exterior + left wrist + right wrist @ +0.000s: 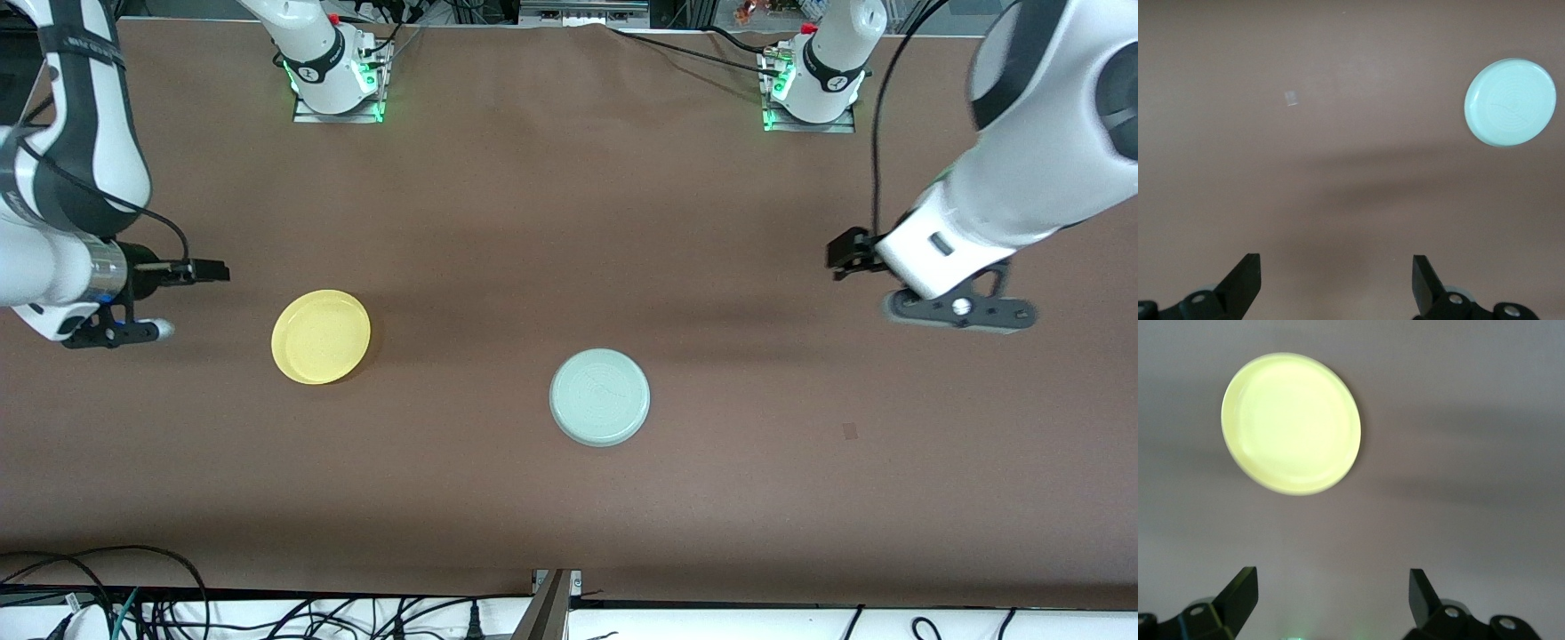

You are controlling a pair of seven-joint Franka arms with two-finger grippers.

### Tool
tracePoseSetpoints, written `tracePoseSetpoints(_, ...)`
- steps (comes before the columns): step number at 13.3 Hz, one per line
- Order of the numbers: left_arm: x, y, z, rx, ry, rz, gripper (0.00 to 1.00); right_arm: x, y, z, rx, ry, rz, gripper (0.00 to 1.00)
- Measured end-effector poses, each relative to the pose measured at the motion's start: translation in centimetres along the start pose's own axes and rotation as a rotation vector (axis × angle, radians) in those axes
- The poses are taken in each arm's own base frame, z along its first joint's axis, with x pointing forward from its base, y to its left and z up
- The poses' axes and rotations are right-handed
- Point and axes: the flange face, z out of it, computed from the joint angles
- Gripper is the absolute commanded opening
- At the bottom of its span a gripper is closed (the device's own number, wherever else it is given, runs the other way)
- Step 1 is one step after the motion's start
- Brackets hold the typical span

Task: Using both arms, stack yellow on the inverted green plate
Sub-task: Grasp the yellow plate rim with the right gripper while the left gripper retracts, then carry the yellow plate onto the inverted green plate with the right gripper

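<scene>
The yellow plate [321, 336] lies upright on the brown table toward the right arm's end. It also shows in the right wrist view [1291, 423]. The pale green plate [599, 396] lies near the middle, nearer the front camera, and looks bottom-up, with faint rings on its face. It also shows in the left wrist view [1510, 102]. My right gripper [210, 270] [1333, 581] is open and empty, above bare table beside the yellow plate. My left gripper [846, 253] [1336, 268] is open and empty, above bare table toward the left arm's end, well apart from the green plate.
The arm bases [338, 82] [813, 89] stand along the table's edge farthest from the front camera. A small pale mark [850, 431] [1291, 99] lies on the brown table cover toward the left arm's end. Cables [133, 596] hang off the front edge.
</scene>
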Motion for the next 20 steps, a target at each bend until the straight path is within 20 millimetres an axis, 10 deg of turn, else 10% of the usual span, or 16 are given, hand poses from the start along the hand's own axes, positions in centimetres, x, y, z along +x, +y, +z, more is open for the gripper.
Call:
tracePoseSetpoints(6,-6.1,-7.1,0.2,-0.022,-0.055,-0.097,1.00,4.1,0.6,13.4,0.043,0.081,0.043,0.87)
tracePoseSetpoints(10,-7.2,-8.1,0.9,-0.036,-0.050,-0.106,1.00,5.1,2.8,18.4,0.118,0.078,0.081,0.29)
tracePoseSetpoints(13,-7.0,-8.0,0.7,-0.037,-0.028,-0.095,1.00,5.1,3.9,20.6,0.125,0.052,0.054,0.00)
tracePoseSetpoints(20,-6.3,-11.7,-0.2,-0.050,0.049,-0.062,1.00,5.6,2.6,19.4,0.214,0.069,0.002,0.00)
